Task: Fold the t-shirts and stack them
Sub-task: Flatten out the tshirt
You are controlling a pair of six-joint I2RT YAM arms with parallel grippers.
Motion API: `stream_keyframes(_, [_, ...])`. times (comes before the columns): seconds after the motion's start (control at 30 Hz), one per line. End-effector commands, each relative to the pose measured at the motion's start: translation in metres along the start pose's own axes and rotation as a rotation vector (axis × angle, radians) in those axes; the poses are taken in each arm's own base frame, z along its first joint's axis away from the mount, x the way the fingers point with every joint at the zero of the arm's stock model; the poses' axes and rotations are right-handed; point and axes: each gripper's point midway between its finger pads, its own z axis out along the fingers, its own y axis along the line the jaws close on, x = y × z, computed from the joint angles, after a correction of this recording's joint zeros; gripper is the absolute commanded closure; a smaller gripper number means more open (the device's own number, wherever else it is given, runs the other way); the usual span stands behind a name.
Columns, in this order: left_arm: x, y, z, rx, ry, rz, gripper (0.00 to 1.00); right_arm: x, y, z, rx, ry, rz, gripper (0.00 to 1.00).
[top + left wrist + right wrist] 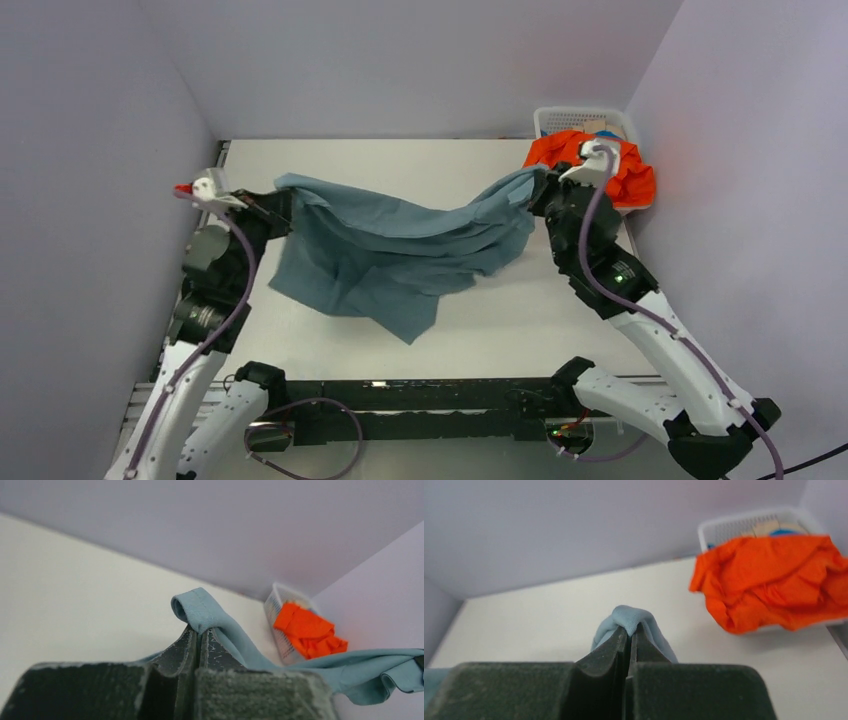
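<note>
The slate blue-grey t-shirt [400, 250] hangs stretched between both arms above the table, sagging in the middle with its lower folds drooping toward the near side. My left gripper [282, 200] is shut on its left edge, and a hem loop [197, 611] sticks out past the closed jaws. At the right end my right gripper [540, 190] is shut on a bunched fold [631, 617]. The bright orange t-shirt [600, 165] lies crumpled over the basket at the far right; it also shows in the left wrist view [307, 630] and the right wrist view [774, 585].
A white mesh basket [575, 118] stands in the far right corner under the orange shirt [734, 527]. Grey walls close in the table on the left, back and right. The black arm-base rail [420, 400] runs along the near edge.
</note>
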Motion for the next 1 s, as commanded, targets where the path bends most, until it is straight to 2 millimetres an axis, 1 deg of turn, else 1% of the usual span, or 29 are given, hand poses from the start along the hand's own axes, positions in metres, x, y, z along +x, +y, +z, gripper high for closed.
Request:
stream_keyframes(0.0, [-0.096, -0.042, -0.043, 0.096, -0.263, 0.049, 1.00, -0.108, 0.024, -0.039, -0.201, -0.218, 0.067, 1.00])
stream_keyframes(0.03, [-0.110, -0.049, -0.053, 0.113, -0.299, 0.056, 1.00, -0.123, 0.032, -0.049, -0.258, -0.238, 0.078, 1.00])
stream_keyframes(0.17, [-0.156, -0.077, -0.098, 0.202, -0.413, 0.081, 1.00, -0.179, 0.044, -0.089, -0.406, -0.315, 0.089, 1.00])
stream_keyframes(0.3, [-0.186, -0.105, -0.146, 0.326, -0.494, 0.105, 1.00, -0.227, 0.052, -0.129, -0.527, -0.360, 0.115, 1.00])
stream_keyframes(0.33, [-0.194, -0.110, -0.159, 0.347, -0.517, 0.110, 1.00, -0.244, 0.052, -0.143, -0.559, -0.383, 0.128, 1.00])
stream_keyframes(0.43, [-0.210, -0.118, -0.185, 0.370, -0.555, 0.130, 1.00, -0.270, 0.055, -0.172, -0.646, -0.417, 0.147, 1.00])
stream_keyframes(0.5, [-0.220, -0.122, -0.199, 0.377, -0.577, 0.137, 1.00, -0.288, 0.052, -0.190, -0.677, -0.453, 0.170, 1.00])
stream_keyframes(0.57, [-0.232, -0.128, -0.215, 0.390, -0.607, 0.143, 1.00, -0.303, 0.048, -0.204, -0.697, -0.494, 0.184, 1.00])
stream_keyframes(0.63, [-0.240, -0.133, -0.225, 0.401, -0.619, 0.151, 1.00, -0.317, 0.042, -0.214, -0.697, -0.536, 0.194, 1.00])
stream_keyframes(0.73, [-0.247, -0.141, -0.233, 0.424, -0.619, 0.168, 1.00, -0.326, 0.039, -0.216, -0.682, -0.563, 0.193, 1.00])
stream_keyframes(0.8, [-0.249, -0.142, -0.229, 0.416, -0.616, 0.167, 1.00, -0.329, 0.038, -0.207, -0.644, -0.574, 0.181, 1.00])
stream_keyframes(0.87, [-0.248, -0.136, -0.216, 0.378, -0.606, 0.160, 1.00, -0.330, 0.036, -0.190, -0.571, -0.581, 0.172, 1.00])
stream_keyframes(0.93, [-0.243, -0.126, -0.193, 0.315, -0.585, 0.151, 1.00, -0.327, 0.032, -0.163, -0.461, -0.585, 0.151, 1.00])
stream_keyframes(0.97, [-0.240, -0.120, -0.179, 0.273, -0.571, 0.150, 1.00, -0.324, 0.031, -0.148, -0.404, -0.586, 0.139, 1.00])
